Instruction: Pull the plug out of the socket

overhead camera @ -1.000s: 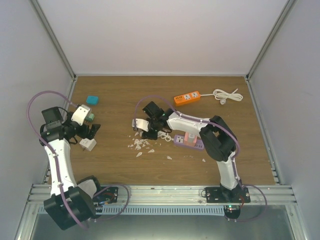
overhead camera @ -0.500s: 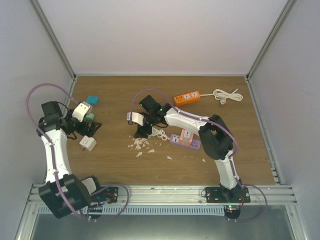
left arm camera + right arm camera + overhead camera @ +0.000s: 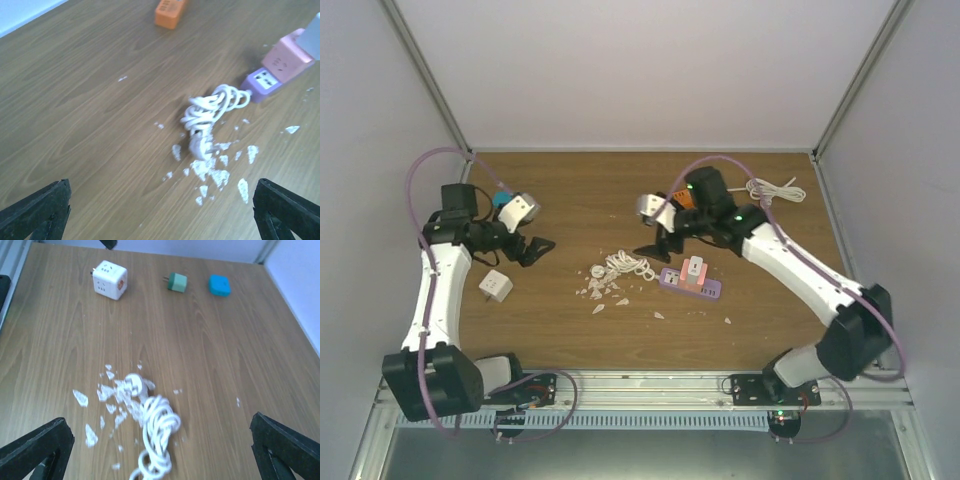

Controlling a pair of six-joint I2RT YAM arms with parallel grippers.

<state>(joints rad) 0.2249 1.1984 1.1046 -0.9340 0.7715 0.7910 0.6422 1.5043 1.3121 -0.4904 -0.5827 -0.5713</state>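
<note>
The white plug lies loose on the wooden table among white flakes, its coiled white cord trailing behind it. In the top view the plug rests left of the purple socket strip, apart from it. The strip carries a pink adapter. My right gripper hovers open above the cord, holding nothing. In its own view the right gripper shows only two black fingertips at the bottom corners. My left gripper is open too, left of the plug.
An orange power strip and a second white cord lie at the back right. A white cube socket sits beside the left arm, with a green adapter and a blue block farther back. White flakes litter the middle.
My right gripper has opened and let go of the white plug, then drawn back to the right and up. The left arm has swung toward the back and the centre, still open.
</note>
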